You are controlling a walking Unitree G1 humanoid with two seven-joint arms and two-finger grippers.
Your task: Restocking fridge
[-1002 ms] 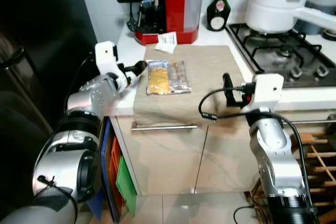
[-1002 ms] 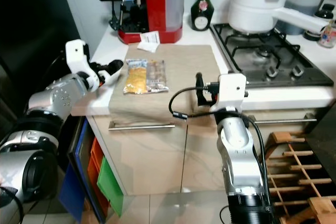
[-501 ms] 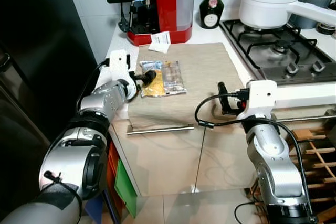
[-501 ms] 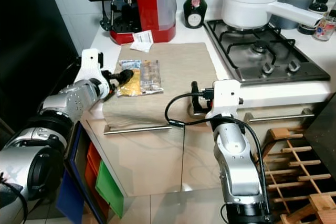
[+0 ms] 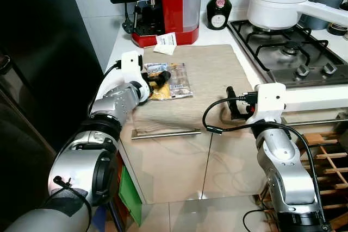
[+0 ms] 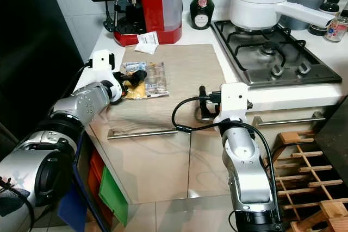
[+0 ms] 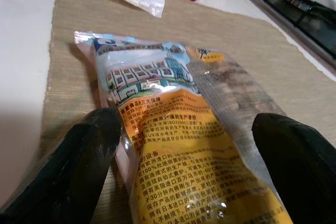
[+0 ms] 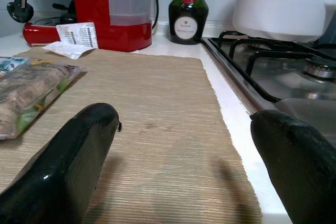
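Left gripper (image 7: 184, 145) fingers spread astride crinkly plastic food packet (image 5: 166, 77) on woven mat (image 5: 206, 80)

The white counter (image 5: 120, 47) bears a woven mat (image 5: 206, 80) (food packet (image 5: 169, 78) on top).

Head stereo pair sits high, looks forward and down at the counter edge; both eyes share the woven mat (image 5: 201, 77), red coffee machine (image 5: 163, 4), hob (image 6: 272, 52) and cupboard fronts, with the right eye offset so it takes in more of the wooden rack (image 6: 304, 156). Left wrist cam looks low along its two black fingers (image 7: 73, 166), very close over the snack packet (image 7: 178, 129), facing the machine's base. Right wrist cam sits at the mat's near edge, skimming across it toward the green bottle (image 8: 188, 9) and white pot (image 8: 286, 1). Both wrist views overlap on the mat, the packet and the paper slip (image 8: 73, 38).
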